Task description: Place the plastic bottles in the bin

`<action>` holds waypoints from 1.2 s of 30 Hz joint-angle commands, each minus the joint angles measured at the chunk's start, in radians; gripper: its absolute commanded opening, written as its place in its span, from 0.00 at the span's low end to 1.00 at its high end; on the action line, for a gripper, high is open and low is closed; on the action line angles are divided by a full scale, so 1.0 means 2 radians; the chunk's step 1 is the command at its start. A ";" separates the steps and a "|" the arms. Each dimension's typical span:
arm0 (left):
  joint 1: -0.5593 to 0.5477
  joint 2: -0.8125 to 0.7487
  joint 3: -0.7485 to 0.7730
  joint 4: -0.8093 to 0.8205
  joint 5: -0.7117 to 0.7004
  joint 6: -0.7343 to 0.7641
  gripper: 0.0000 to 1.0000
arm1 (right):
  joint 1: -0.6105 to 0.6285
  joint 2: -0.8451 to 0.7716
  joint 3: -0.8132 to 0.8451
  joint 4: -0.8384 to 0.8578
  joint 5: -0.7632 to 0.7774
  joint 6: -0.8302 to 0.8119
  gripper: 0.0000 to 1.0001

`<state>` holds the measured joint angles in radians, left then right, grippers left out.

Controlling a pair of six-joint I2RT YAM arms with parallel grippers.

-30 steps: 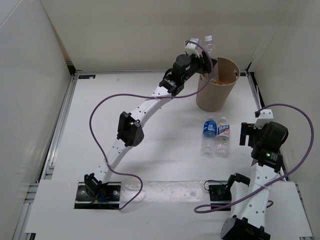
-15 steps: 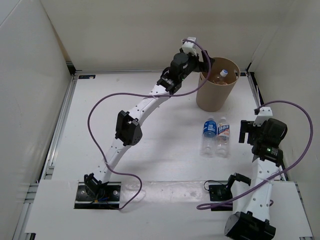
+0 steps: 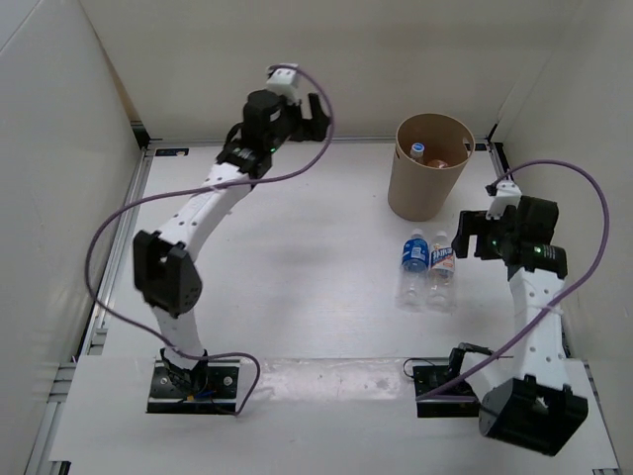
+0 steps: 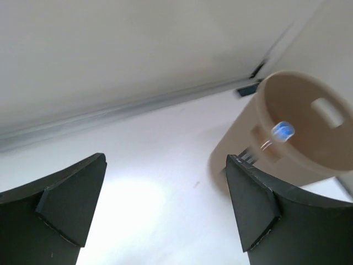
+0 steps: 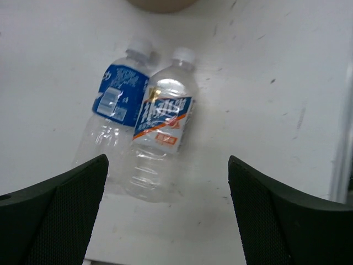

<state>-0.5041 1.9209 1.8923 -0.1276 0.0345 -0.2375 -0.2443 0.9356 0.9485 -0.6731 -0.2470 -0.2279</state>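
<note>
The right gripper [image 5: 167,165], wide open and empty, hangs just beside the white-and-orange-labelled clear plastic bottle [image 5: 164,118], which lies alongside the blue-labelled clear plastic bottle [image 5: 118,99], caps toward the tall tan cardboard bin [image 3: 410,193], while the left gripper [image 4: 165,182], equally wide, is well away.

left gripper [image 4: 165,176] fingers spread wide, nothing between them. tan bin [image 4: 238,148] at right on white table [image 4: 149,130], blurred blue-white bottle top [image 4: 282,131] inside it. white wall [image 4: 127,44] behind.
</note>
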 commanded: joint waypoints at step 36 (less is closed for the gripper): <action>0.155 -0.233 -0.418 -0.071 -0.055 -0.105 1.00 | -0.004 0.282 0.060 -0.102 -0.021 0.191 0.83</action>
<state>-0.2127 1.4811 1.0676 -0.2916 -0.0650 -0.4252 -0.2420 1.4803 1.0386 -0.8375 -0.3149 0.1280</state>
